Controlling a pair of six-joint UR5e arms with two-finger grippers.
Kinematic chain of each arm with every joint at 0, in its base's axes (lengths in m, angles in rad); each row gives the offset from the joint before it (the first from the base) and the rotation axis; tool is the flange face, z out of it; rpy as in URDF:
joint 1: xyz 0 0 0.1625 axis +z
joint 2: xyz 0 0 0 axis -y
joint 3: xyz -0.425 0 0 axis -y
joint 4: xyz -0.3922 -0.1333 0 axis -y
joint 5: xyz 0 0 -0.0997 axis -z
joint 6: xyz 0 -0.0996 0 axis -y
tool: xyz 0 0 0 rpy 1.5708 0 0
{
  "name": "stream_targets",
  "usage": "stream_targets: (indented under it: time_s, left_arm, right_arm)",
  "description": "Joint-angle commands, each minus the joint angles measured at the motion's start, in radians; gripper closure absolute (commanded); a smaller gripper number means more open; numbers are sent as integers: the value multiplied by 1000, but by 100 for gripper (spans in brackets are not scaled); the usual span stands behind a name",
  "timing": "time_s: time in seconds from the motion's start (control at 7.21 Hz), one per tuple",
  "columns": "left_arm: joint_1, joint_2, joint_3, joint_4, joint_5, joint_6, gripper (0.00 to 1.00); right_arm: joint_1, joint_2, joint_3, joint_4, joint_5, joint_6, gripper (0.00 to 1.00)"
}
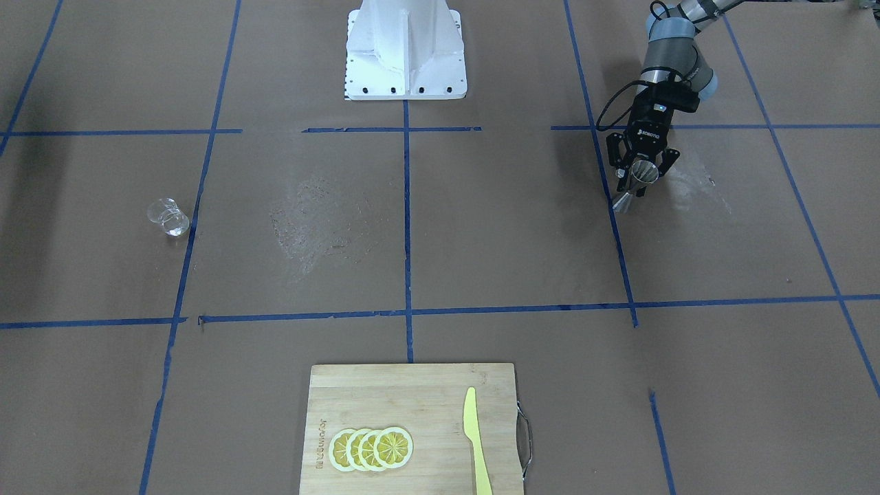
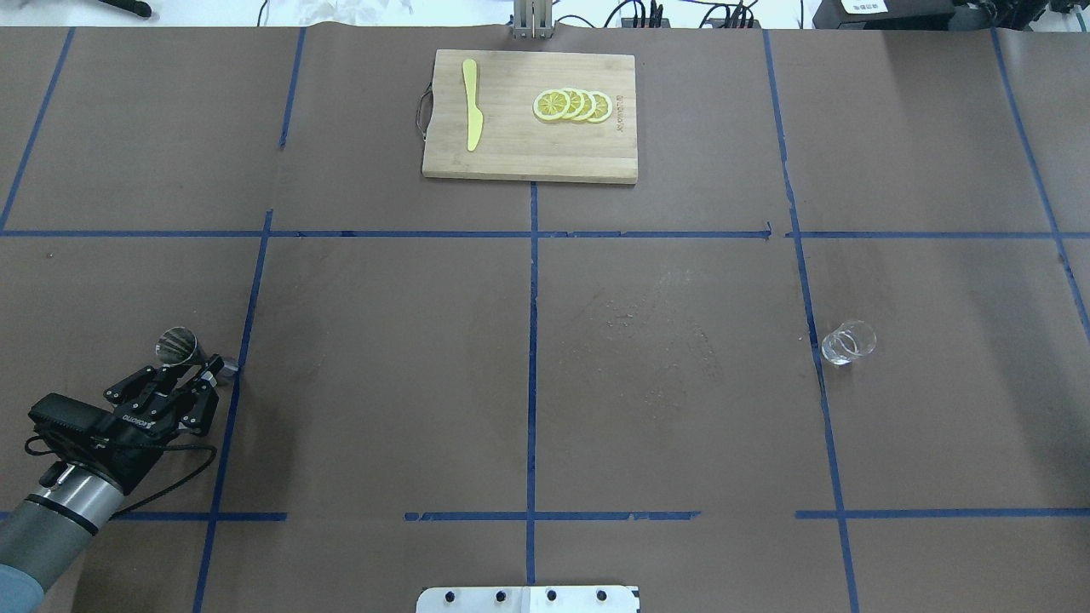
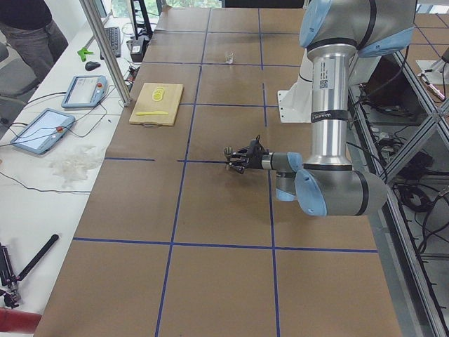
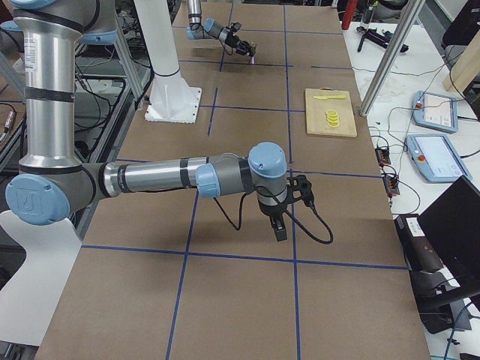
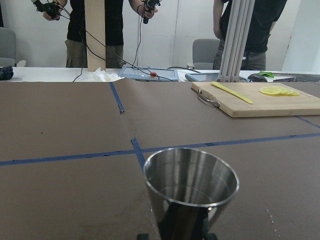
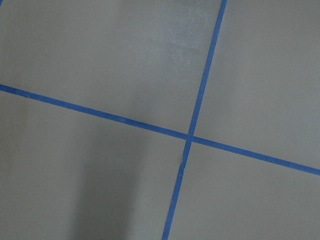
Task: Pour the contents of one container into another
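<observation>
Presently closing on the jigger (image 5: 190, 185) at its waist with the left gripper (image 1: 639, 180), well apart from the glass cup (image 2: 848, 342) across the table.
Keep mouth upward and level while carrying; right gripper (image 4: 279, 231) spread.

this is a robotics lab: two industrial arms, the left (image 3: 328, 105) and the right (image 4: 150, 178), work at a long table (image 2: 383, 340) papered in brown and ruled into squares with blue tape (image 2: 532, 340), and a white pedestal (image 1: 405, 48) stands on it. a white bench (image 3: 28, 203) alongside carries teach pendants (image 3: 83, 90), a keyboard (image 3: 112, 42) and loose cables (image 3: 49, 186), with aluminium posts (image 3: 105, 49) at the table's edge and an open metal frame (image 3: 414, 119) full of wiring behind the robot. people (image 5: 260, 25) stand beyond the bench, corded devices in hand, beside grey office chairs (image 5: 206, 52).
</observation>
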State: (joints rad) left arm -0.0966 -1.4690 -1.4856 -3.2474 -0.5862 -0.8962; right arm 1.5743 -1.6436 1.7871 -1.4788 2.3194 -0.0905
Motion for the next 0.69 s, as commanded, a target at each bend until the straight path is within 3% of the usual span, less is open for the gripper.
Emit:
stream_targets:
  time_s: [0.0, 0.55]
  left_arm:
    - [0, 1, 1, -2, 3, -1, 98]
    - [-6, 6, -4, -52, 0, 6, 100]
  right_arm:
    - [1, 1, 0, 0, 0, 0, 0]
    - [1, 5, 0, 0, 0, 0, 0]
